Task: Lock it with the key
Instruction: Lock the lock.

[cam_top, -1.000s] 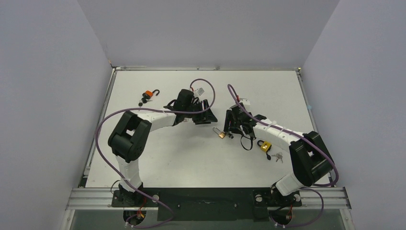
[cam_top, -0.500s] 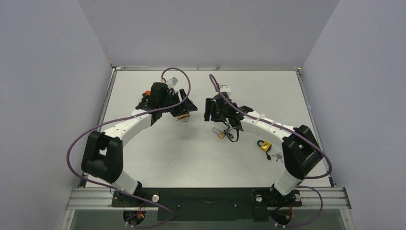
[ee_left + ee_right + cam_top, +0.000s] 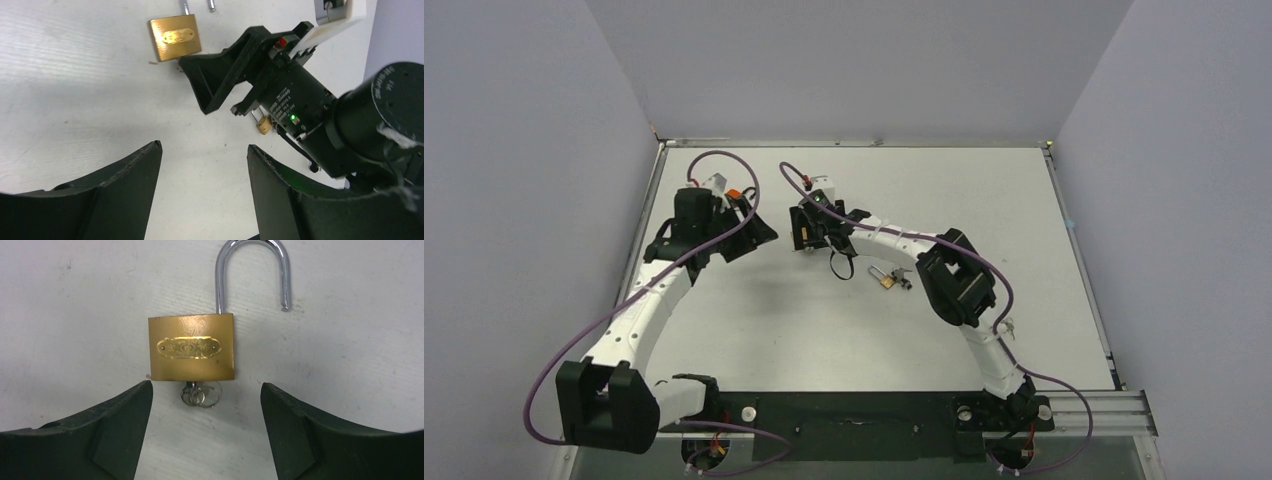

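Observation:
A brass padlock (image 3: 191,347) lies flat on the white table, its steel shackle (image 3: 252,267) swung open. A silver key (image 3: 199,395) with a ring sits in its keyhole, at the body's near edge. My right gripper (image 3: 206,386) is open and empty, its jaws wide just short of the key, touching nothing. In the top view the right gripper (image 3: 804,238) covers this padlock. My left gripper (image 3: 204,146) is open and empty over bare table; its view shows the padlock (image 3: 175,36) and the right gripper's fingers (image 3: 215,80) beside it. In the top view the left gripper (image 3: 759,235) faces the right one.
A second, small brass padlock (image 3: 886,279) with keys lies on the table under the right forearm; it also shows in the left wrist view (image 3: 264,125). A black cable loop (image 3: 839,266) hangs from the right wrist. Walls enclose the table (image 3: 984,200) on three sides.

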